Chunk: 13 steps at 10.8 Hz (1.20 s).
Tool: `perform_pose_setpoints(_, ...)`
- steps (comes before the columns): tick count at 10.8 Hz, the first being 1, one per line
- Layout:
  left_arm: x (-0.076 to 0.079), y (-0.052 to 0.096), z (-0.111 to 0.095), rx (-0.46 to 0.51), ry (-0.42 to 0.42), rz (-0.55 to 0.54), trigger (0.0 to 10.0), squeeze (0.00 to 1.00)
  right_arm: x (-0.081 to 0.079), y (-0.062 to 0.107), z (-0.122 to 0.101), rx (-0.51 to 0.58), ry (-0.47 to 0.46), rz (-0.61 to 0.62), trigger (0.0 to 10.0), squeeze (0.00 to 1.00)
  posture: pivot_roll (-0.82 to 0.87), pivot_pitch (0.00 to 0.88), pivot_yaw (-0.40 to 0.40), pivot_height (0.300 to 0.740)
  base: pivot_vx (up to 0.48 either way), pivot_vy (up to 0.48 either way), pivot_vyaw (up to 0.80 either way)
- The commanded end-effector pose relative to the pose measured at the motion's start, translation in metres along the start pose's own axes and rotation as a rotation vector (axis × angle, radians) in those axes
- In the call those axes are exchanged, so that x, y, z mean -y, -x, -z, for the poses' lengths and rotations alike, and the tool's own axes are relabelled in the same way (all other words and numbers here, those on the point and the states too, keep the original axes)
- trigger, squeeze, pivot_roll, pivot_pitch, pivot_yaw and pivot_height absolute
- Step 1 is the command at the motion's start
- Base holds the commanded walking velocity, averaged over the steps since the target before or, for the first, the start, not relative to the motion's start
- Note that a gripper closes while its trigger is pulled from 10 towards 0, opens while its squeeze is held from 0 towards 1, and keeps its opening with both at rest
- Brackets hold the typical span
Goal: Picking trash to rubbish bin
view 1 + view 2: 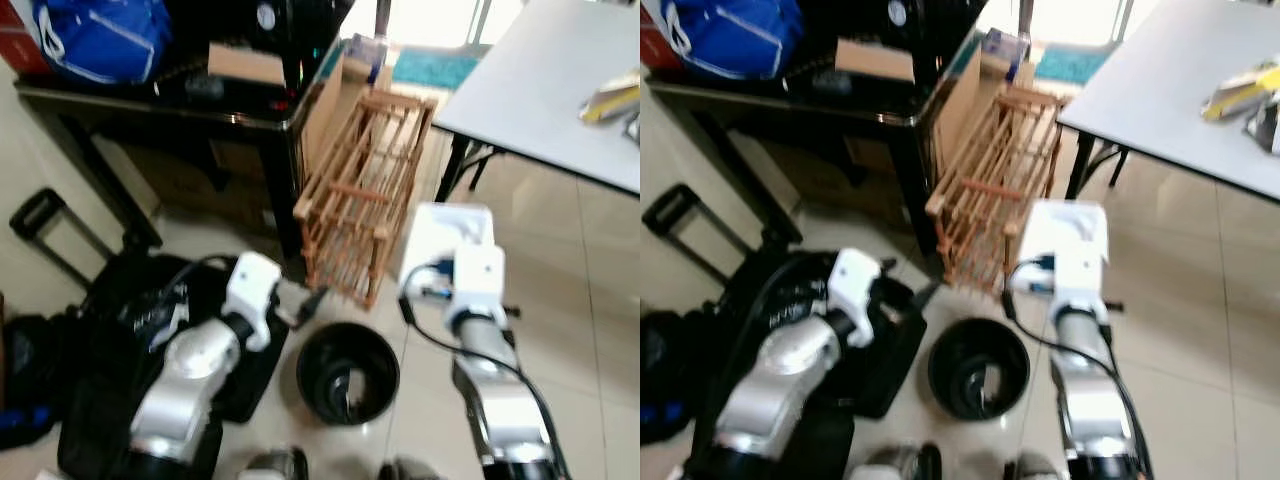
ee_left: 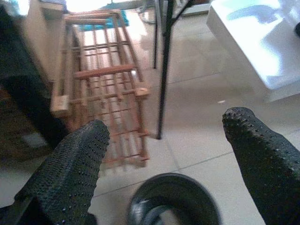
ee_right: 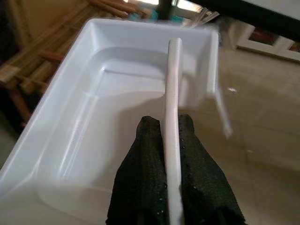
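Hidden: I cannot make out what lies inside the bin (image 1: 348, 372); its bottom is dark, with only a pale curved streak showing. My view is soft and blurred throughout.
Cut off: the black bag (image 1: 120, 330) by my left arm runs off the edge, and so does the white desk (image 1: 540, 90) at upper right.
Tray: a white plastic tray (image 3: 117, 108), rectangular, shallow, with rounded inner corners and glossy walls. I see it held roughly level in front of my right arm, just beside the wooden rack (image 1: 365, 195) and above the tiled floor (image 1: 590, 300), off to the right of the bin.
Right gripper: right gripper (image 3: 172, 136) has its jaws closed on the tray's rim, which stands as a thin white strip between the two black pads.
Left gripper: left gripper (image 2: 164, 159) has its jaws spread wide, holding nothing, hanging near the bin's rim with the rack beyond.
Bin: black, round, open-topped, standing on the floor between my two arms.
Dark desk: dark desk (image 1: 250, 115) to the left of the rack carries a blue bag (image 1: 100, 40) and a box (image 1: 245, 62).
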<state>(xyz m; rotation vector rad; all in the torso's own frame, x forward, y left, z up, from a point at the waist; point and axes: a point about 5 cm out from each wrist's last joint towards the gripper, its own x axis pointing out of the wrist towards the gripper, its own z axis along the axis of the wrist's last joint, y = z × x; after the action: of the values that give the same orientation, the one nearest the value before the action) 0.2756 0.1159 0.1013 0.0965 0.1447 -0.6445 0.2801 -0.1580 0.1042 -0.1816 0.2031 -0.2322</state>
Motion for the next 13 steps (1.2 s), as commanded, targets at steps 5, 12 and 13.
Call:
perform_pose_setpoints(5, -0.01, 0.025, 0.043, -0.162, 0.019, -0.026, 10.0, 0.0, -0.011, 0.002, 0.015, -0.081, -0.022, -0.083, 10.0, 0.0, 0.03, 0.198, 0.052, 0.74, 0.0, 0.0, 0.0)
perform_pose_setpoints(12, -0.011, 0.069, 0.071, -0.351, 0.051, 0.139, 10.0, 0.0, -0.023, -0.004, 0.023, -0.135, -0.007, -0.172, 10.0, 0.0, 0.1, 0.26, 0.058, 0.74, 0.0, 0.0, 0.0)
perform_pose_setpoints(13, -0.01, 0.075, 0.074, -0.386, 0.046, 0.174, 10.0, 0.0, -0.024, -0.005, 0.023, -0.136, -0.007, -0.176, 10.0, 0.0, 0.12, 0.274, 0.059, 0.74, 0.0, 0.0, 0.0)
